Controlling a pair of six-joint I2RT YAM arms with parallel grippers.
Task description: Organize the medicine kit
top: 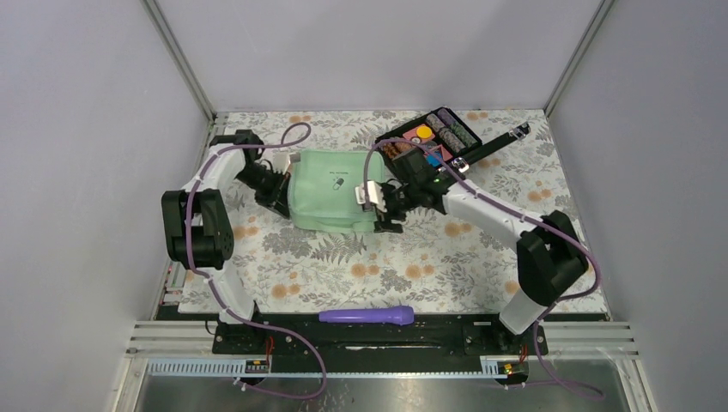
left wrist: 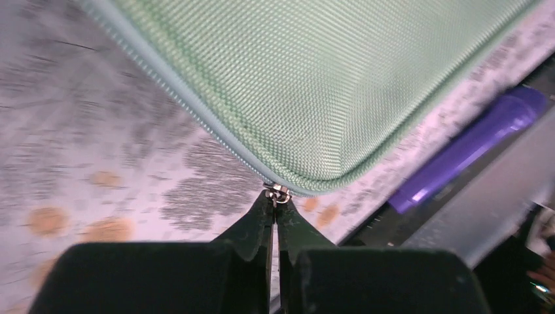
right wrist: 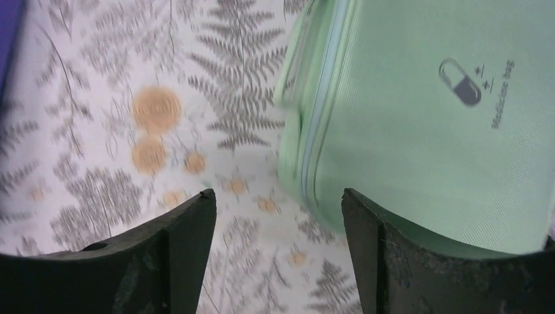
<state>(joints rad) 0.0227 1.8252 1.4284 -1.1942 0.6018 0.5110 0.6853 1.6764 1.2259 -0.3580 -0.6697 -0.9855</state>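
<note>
In the left wrist view, the mint-green woven fabric medicine kit [left wrist: 314, 85] runs off the frame at 12 o'clock. Its small metal zip pull [left wrist: 278, 191] is mostly buried between the pinched tips of the left gripper [left wrist: 277, 199]. A purple cylinder [left wrist: 471, 147] at 3 o'clock is blurred. In the right wrist view, the fern-and-flower tablecloth [right wrist: 98, 163] smears at 9 o'clock. From above, the contents of the black case [top: 384, 138] at 1 o'clock are too small to identify.
</note>
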